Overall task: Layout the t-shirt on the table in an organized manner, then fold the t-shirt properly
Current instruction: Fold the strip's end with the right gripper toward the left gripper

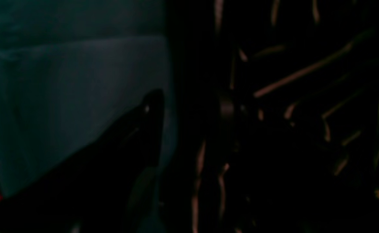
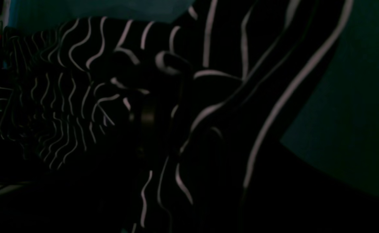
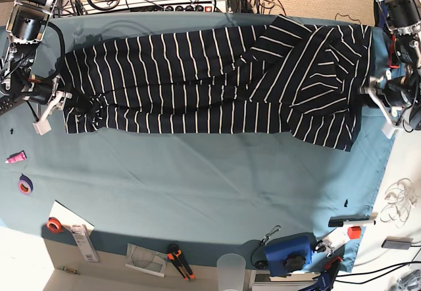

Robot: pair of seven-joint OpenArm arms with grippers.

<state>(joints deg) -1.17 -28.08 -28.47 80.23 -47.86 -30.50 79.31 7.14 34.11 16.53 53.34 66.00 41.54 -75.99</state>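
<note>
The t-shirt (image 3: 197, 80), dark with thin white stripes, lies stretched lengthwise along the far half of the teal table (image 3: 197, 185). My right gripper (image 3: 77, 108) is at its left end, where the fabric bunches into the jaws. At the right end, by the folded-over sleeve part, my left gripper (image 3: 367, 92) meets the shirt's edge. The right wrist view is dark, with striped t-shirt (image 2: 63, 97) folds wrapped close around the fingers and table cloth (image 2: 364, 97) to the right. In the left wrist view, one dark finger (image 1: 144, 129) rests over the table cloth (image 1: 63, 81) and crumpled t-shirt (image 1: 306, 71) fills the right half.
Along the near edge sit tape rolls (image 3: 25, 184) (image 3: 54, 224), a pink item (image 3: 16, 157), orange-handled cutters (image 3: 179, 259), a plastic cup (image 3: 230, 268), a blue device (image 3: 289, 251), a black marker (image 3: 348, 220) and a red block (image 3: 354, 232). Cables and power strips line the far edge.
</note>
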